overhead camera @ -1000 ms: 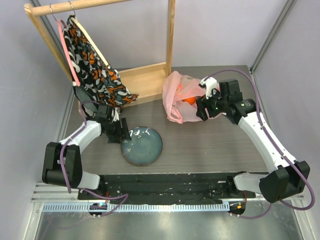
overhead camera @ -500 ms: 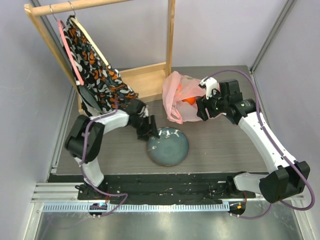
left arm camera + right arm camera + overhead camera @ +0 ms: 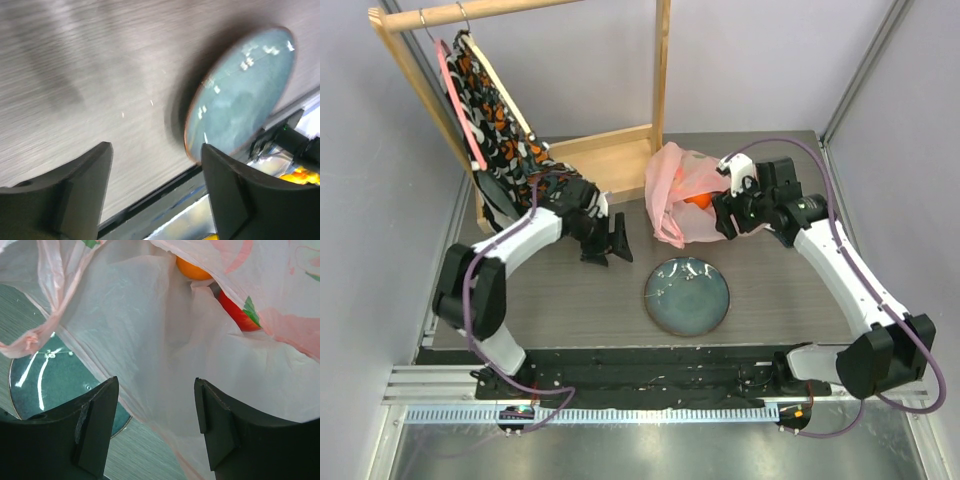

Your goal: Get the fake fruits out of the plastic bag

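The pink plastic bag lies crumpled at the back of the table. An orange fruit shows in its mouth. My right gripper is open at the bag's right side. In the right wrist view the open gripper faces the bag's film, with nothing between the fingers. The orange and a red apple show through the film. Other fruits are hidden. My left gripper is open and empty, left of the bag and apart from it; it also shows in the left wrist view.
A blue-green plate lies on the table in front of the bag; it shows in the left wrist view and the right wrist view. A wooden rack with a patterned cloth stands at back left.
The plate has slid right across the table, pushed by my left gripper. The left gripper now stands apart from the plate, to its upper left. The right arm has barely moved.
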`<action>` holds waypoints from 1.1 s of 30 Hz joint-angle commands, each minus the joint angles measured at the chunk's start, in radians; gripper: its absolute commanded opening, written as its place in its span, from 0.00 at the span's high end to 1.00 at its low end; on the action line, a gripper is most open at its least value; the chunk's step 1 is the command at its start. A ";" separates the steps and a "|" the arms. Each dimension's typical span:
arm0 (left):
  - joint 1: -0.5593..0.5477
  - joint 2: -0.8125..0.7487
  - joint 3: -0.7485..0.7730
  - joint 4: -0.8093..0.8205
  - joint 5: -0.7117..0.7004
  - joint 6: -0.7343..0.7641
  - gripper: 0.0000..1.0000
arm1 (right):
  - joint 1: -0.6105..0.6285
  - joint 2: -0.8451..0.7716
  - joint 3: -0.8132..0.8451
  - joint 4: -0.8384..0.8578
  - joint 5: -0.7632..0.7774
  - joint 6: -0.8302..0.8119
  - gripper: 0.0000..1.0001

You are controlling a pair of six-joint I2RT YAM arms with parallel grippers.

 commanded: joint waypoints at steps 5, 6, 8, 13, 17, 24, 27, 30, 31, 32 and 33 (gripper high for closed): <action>-0.149 -0.328 0.083 -0.027 0.001 0.674 0.15 | 0.000 0.129 0.092 0.046 -0.019 0.028 0.32; -0.172 -0.350 0.080 0.004 -0.032 0.788 0.13 | -0.001 0.136 0.099 0.049 -0.019 0.047 0.32; -0.218 -0.401 0.046 0.073 -0.129 1.006 0.12 | -0.001 0.152 0.112 0.054 -0.027 0.067 0.32; -0.260 -0.359 0.156 0.030 -0.097 1.273 0.15 | 0.000 0.166 0.119 0.056 -0.044 0.094 0.32; -0.342 -0.313 0.163 0.042 -0.102 1.364 0.18 | 0.000 0.176 0.108 0.056 -0.054 0.110 0.32; -0.470 -0.224 0.178 0.100 -0.122 1.407 0.24 | 0.000 0.184 0.109 0.057 -0.077 0.131 0.32; -0.475 -0.174 0.211 0.134 -0.151 1.416 0.26 | 0.000 0.189 0.117 0.046 -0.082 0.131 0.32; -0.475 -0.131 0.251 0.147 -0.177 1.433 0.30 | 0.000 0.190 0.112 0.039 -0.105 0.139 0.32; -0.475 -0.122 0.262 0.142 -0.186 1.436 0.32 | 0.000 0.190 0.108 0.045 -0.108 0.139 0.32; -0.475 -0.111 0.282 0.134 -0.201 1.441 0.37 | 0.000 0.189 0.102 0.049 -0.108 0.148 0.32; -0.472 -0.092 0.293 0.127 -0.210 1.450 0.39 | 0.000 0.187 0.093 0.058 -0.109 0.151 0.32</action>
